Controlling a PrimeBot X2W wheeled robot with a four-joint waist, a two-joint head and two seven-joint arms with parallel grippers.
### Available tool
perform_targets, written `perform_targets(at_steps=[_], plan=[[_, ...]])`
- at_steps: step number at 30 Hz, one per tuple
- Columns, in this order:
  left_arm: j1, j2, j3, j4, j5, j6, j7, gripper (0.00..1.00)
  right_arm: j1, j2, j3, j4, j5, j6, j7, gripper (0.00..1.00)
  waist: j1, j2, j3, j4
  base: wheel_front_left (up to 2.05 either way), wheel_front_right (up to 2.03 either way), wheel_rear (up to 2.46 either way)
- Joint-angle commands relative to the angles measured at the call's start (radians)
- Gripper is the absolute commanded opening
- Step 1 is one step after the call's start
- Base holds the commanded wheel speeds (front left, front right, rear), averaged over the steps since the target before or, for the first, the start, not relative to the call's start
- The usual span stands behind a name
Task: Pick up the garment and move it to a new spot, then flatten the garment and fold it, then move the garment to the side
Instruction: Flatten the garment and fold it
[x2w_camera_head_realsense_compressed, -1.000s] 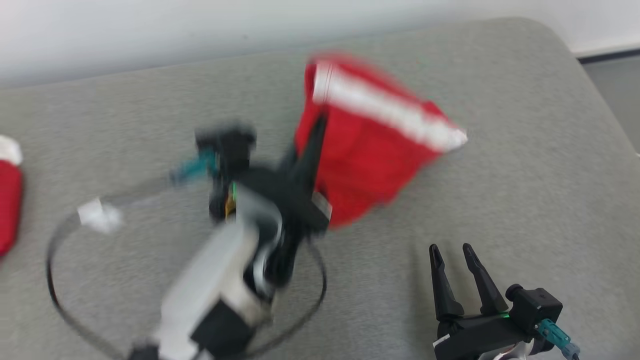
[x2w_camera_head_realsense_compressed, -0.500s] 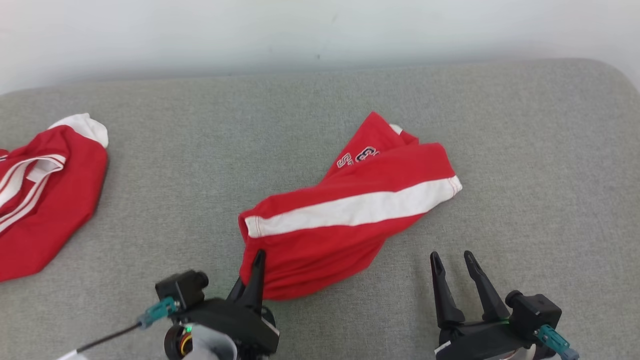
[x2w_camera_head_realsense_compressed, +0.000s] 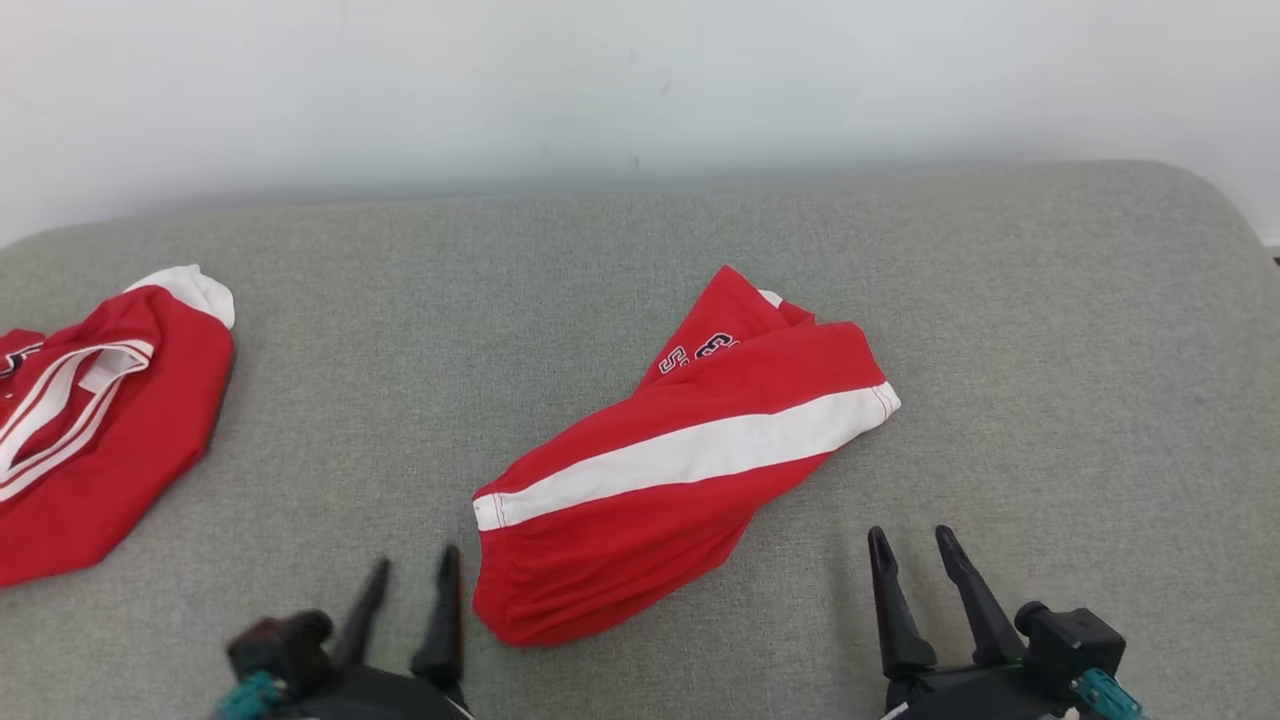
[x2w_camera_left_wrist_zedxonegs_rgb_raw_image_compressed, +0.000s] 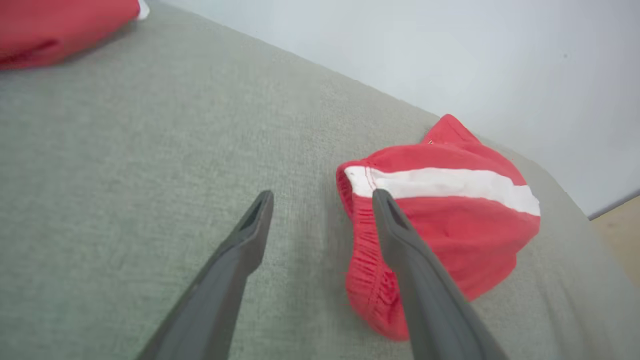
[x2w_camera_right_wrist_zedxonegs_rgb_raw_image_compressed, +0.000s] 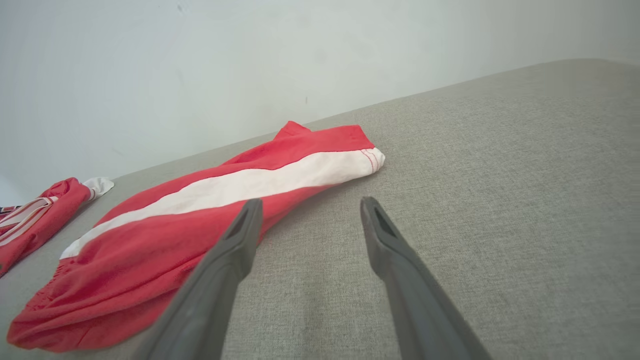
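The garment (x2w_camera_head_realsense_compressed: 680, 470) is a pair of red shorts with a white side stripe, lying crumpled in the middle of the grey table (x2w_camera_head_realsense_compressed: 1050, 350). The left wrist view has the same garment (x2w_camera_left_wrist_zedxonegs_rgb_raw_image_compressed: 450, 220) on its right side, and in the right wrist view the garment (x2w_camera_right_wrist_zedxonegs_rgb_raw_image_compressed: 210, 210) stretches across the left half. My left gripper (x2w_camera_head_realsense_compressed: 415, 570) stands open just left of the waistband end, nothing between its fingers. In its own view the left gripper (x2w_camera_left_wrist_zedxonegs_rgb_raw_image_compressed: 322, 197) frames bare table beside the elastic hem. My right gripper (x2w_camera_head_realsense_compressed: 910, 545) is open at the lower right, apart from the cloth, and shows as the right gripper (x2w_camera_right_wrist_zedxonegs_rgb_raw_image_compressed: 307, 202) in its own view.
A second red and white garment (x2w_camera_head_realsense_compressed: 90, 410) lies at the table's left edge. A pale wall (x2w_camera_head_realsense_compressed: 640, 90) runs behind the table. The table's rounded far right corner (x2w_camera_head_realsense_compressed: 1215, 200) is in view, with floor (x2w_camera_left_wrist_zedxonegs_rgb_raw_image_compressed: 620, 230) beyond it.
My left gripper has let go of the garment, opened, and drawn back to the lower left. The garment now lies still on the table. The head camera has shifted.
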Motion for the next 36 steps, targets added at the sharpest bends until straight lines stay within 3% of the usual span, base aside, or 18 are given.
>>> perform_targets(at_steps=[1,7,13,17,25,36], plan=[[0.017,0.012,0.047,-0.051,0.083,0.006,-0.007,1.0,0.015,0.001,-0.009,-0.001,-0.011,-0.002,-0.001,1.0,0.0002,0.0001,-0.011,0.001,0.0,0.0,0.0],[0.137,-0.039,0.229,-0.207,0.365,-0.013,-0.006,1.0,0.029,0.002,-0.041,-0.005,-0.018,-0.002,-0.001,1.0,0.0002,0.0001,-0.03,0.018,0.0,0.0,0.0],[0.233,-0.144,0.417,-0.296,0.555,-0.091,-0.006,1.0,0.038,0.002,-0.079,-0.015,-0.026,-0.002,-0.001,1.0,0.0002,0.0001,-0.041,0.033,0.0,0.0,0.0],[0.282,-0.185,0.508,-0.321,0.639,-0.153,-0.006,1.0,0.049,0.001,-0.102,-0.017,-0.029,-0.002,-0.001,1.0,0.0002,0.0001,-0.049,0.036,0.0,0.0,0.0],[0.347,-0.203,0.554,-0.286,0.767,-0.227,-0.006,1.0,0.071,0.002,-0.124,-0.009,-0.056,-0.002,-0.001,1.0,0.0002,0.0001,-0.077,0.02,0.0,0.0,0.0],[0.359,-0.211,0.568,-0.281,0.791,-0.246,-0.006,1.0,0.097,0.001,-0.127,-0.027,-0.112,-0.002,-0.001,1.0,0.0002,0.0001,-0.096,0.005,0.0,0.0,0.0]])
